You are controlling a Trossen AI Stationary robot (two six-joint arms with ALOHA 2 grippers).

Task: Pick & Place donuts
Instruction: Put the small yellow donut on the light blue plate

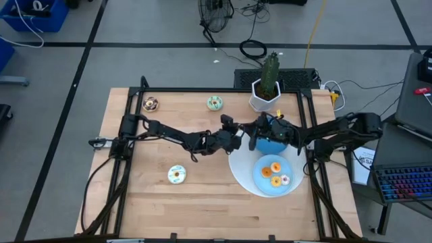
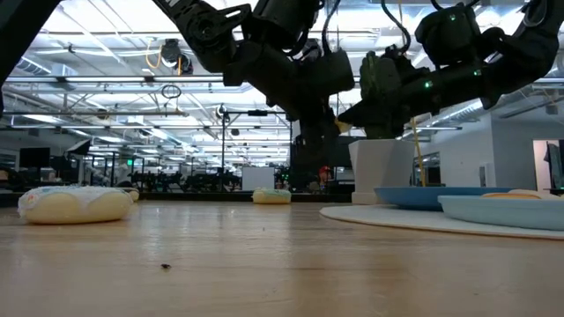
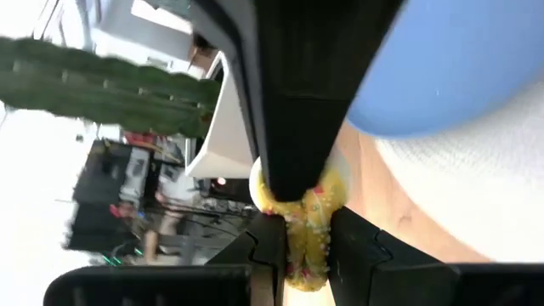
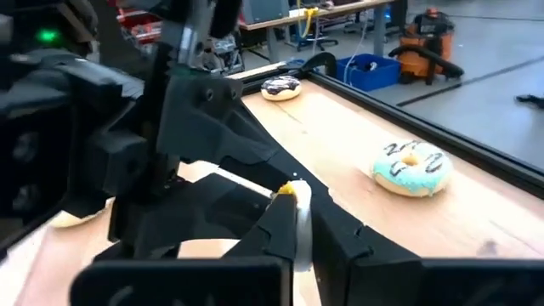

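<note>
Both claws met above the middle of the worktop (image 1: pixel 135 202), a pale wood-plank surface framed in black rail. The left claw (image 3: pixel 299 234) pinched a yellow donut (image 3: pixel 308 229), a small ring with speckled icing, between its dark blocky fingers. The right claw (image 4: pixel 303 223) stood pressed together on the same yellow donut (image 4: pixel 289 190) from the opposite side, its fingers nearly touching the left claw's, so the piece hung in mid-air between the two. Just beneath and toward the right arm's side of the claws lay a large flat white disc (image 1: pixel 239 169) carrying two round, smooth blue plates (image 1: pixel 289 181); the nearer plate held four small iced donuts (image 1: pixel 275 169), orange and pale-topped. Behind the claws a green ribbed cactus (image 1: pixel 271 71) rose from a faceted white pot (image 1: pixel 264 100). Well away on the left arm's side rested a white-iced donut (image 1: pixel 177 174) on bare wood. Beyond the claws, near the far rail, sat a teal-iced donut with dark drizzle (image 1: pixel 214 102) and, farther along toward the corner, a chocolate donut (image 1: pixel 150 103).
</note>
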